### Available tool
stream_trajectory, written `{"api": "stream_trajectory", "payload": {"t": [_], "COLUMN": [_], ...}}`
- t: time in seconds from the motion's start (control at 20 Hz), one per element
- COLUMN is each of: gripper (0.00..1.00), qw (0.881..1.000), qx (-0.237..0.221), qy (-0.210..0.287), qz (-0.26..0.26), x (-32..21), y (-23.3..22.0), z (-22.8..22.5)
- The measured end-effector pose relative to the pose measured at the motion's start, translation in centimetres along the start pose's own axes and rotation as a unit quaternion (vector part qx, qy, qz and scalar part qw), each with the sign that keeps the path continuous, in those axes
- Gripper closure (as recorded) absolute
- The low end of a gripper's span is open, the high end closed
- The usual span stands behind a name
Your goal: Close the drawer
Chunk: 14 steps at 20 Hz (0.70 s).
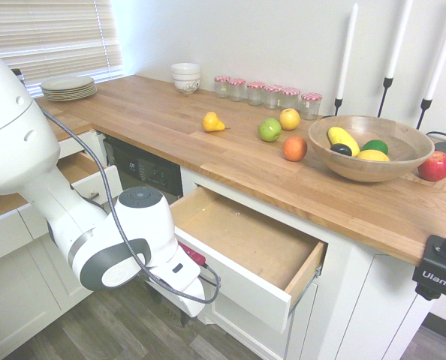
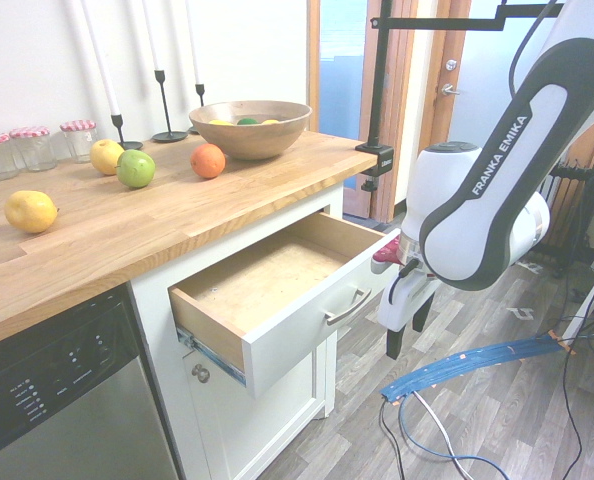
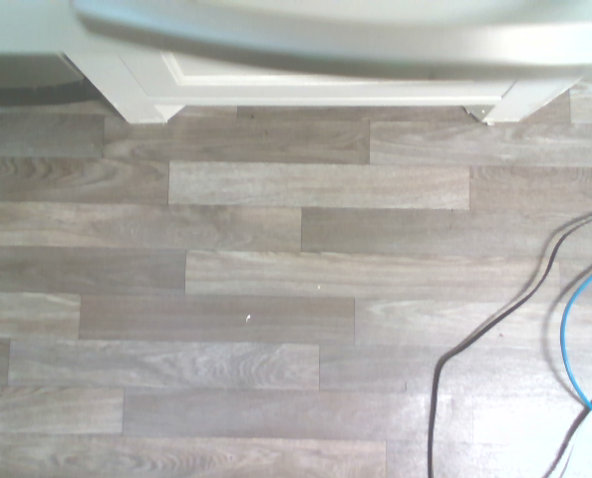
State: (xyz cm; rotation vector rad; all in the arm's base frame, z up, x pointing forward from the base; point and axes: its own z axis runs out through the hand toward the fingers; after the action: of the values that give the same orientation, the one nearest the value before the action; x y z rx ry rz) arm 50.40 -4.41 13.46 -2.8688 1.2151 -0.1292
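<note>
Writing on arm: "FRANKA EMIKA" in white letters runs along the arm's dark grey band.
Writing on clamp: "Ulanzi" in white on a black clamp (image 1: 438,274) at the tabletop's edge.
Other writing: small marks on the dishwasher (image 2: 57,385) panel, too tiny to read.
Drawer: the drawer (image 2: 277,290) sticks far out from under the tabletop (image 2: 107,235). Its wood box has nothing in it. Its white front has a curved metal handle (image 2: 348,307).
Arm pose: the arm bends low in front of the cabinets. The wrist points straight down at the floor (image 3: 276,299).
Tool: the tool (image 2: 407,325) hangs just beside the drawer's front, lower than the handle. Its dark fingers (image 2: 395,342) are spread apart and hold nothing. I cannot tell if it touches the drawer.
Wrist view: grey floor boards, with the white cabinet base (image 3: 316,85) along one edge.
On the tabletop: a wooden bowl (image 1: 369,154) of fruit, loose fruit, a row of jars (image 1: 268,94) with red checked lids, white bowls (image 1: 185,76), plates (image 1: 67,86) and tall candles (image 1: 347,56).
</note>
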Motion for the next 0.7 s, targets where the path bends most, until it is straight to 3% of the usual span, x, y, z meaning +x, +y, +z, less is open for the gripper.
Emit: {"api": "stream_trajectory", "payload": {"t": [0.7], "gripper": [1.00], "qw": [1.000], "qx": [0.008], "qy": [0.005], "qz": [0.001], "x": [0.5], "y": [-1.5], "z": [-0.5]}}
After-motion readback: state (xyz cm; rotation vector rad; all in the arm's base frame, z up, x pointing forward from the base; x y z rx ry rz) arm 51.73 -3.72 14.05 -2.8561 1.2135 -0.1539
